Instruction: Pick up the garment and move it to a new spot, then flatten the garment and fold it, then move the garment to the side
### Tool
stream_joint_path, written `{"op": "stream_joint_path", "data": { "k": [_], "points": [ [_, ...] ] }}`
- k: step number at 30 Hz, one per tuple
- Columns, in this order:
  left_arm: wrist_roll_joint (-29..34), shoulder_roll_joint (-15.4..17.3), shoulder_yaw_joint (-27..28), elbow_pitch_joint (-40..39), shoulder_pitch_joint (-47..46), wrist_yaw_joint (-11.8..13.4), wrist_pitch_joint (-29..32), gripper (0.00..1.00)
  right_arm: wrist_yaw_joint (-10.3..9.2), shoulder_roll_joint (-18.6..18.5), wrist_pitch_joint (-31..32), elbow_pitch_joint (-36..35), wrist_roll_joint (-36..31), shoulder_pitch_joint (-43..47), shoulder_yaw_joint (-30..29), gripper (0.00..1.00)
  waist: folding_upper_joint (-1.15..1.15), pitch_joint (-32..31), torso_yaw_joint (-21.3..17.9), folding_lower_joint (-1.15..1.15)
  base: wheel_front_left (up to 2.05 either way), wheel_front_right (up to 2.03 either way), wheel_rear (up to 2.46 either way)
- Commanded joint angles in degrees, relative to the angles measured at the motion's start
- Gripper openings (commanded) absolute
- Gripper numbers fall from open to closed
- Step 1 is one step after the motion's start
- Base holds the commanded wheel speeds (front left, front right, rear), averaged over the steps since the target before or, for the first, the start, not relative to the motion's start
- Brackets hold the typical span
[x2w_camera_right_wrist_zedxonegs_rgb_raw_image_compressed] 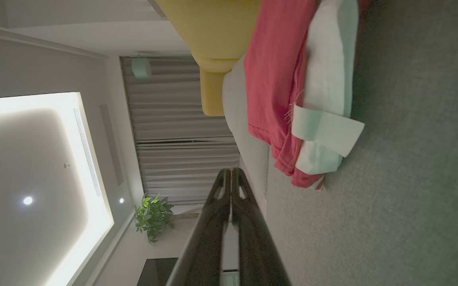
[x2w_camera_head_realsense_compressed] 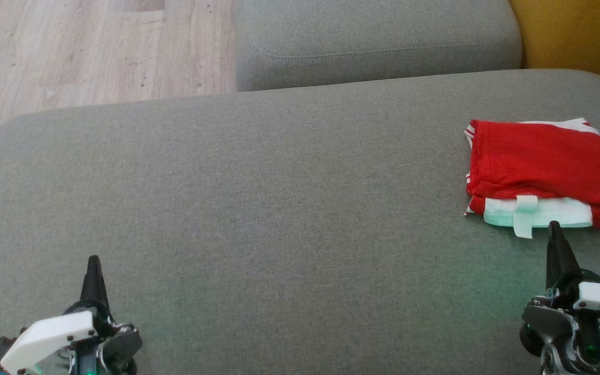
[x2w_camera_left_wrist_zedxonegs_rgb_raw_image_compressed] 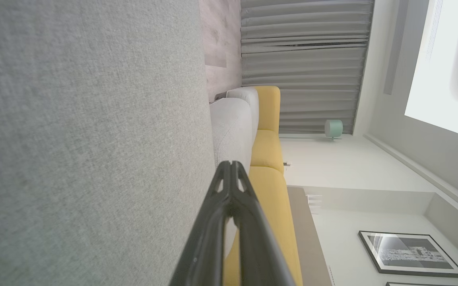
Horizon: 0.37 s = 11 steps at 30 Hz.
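Folded red garment [x2w_camera_head_realsense_compressed: 545,161] with white trim lies at the right end of the grey cushion [x2w_camera_head_realsense_compressed: 279,208], just beyond your right claw [x2w_camera_head_realsense_compressed: 554,226], whose fingers are pressed together and point toward it. Your left claw [x2w_camera_head_realsense_compressed: 93,262], also pressed together, points forward at the near left. Farther off are a second grey cushion [x2w_camera_head_realsense_compressed: 373,41], wood floor [x2w_camera_head_realsense_compressed: 71,47] and yellow upholstery [x2w_camera_head_realsense_compressed: 576,31].

surface: grey fabric cushion [x2w_camera_head_realsense_compressed: 279,182] | lying on it: folded red-and-white garment [x2w_camera_head_realsense_compressed: 545,161], near its right edge
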Motion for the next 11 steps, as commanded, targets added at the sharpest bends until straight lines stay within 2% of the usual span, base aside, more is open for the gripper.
{"op": "stream_joint_path", "data": {
  "k": [1, 11],
  "points": [
    [-0.3, 0.4, 2.0, -2.1, -3.0, -0.4, 0.5, 0.00, 0.44, -0.2, 0.3, -2.2, 0.4, -3.1, 1.1, 0.00, 0.00, 0.0, 0.0, -0.01, 0.00, 0.00, 0.00],
    [-0.2, 0.4, 2.0, -2.1, -3.0, -0.4, 0.5, 0.00, 0.44, -0.2, 0.3, -2.2, 0.4, -3.2, 1.1, 0.00, 0.00, 0.0, 0.0, -0.01, 0.00, 0.00, 0.00]
  ]
}}
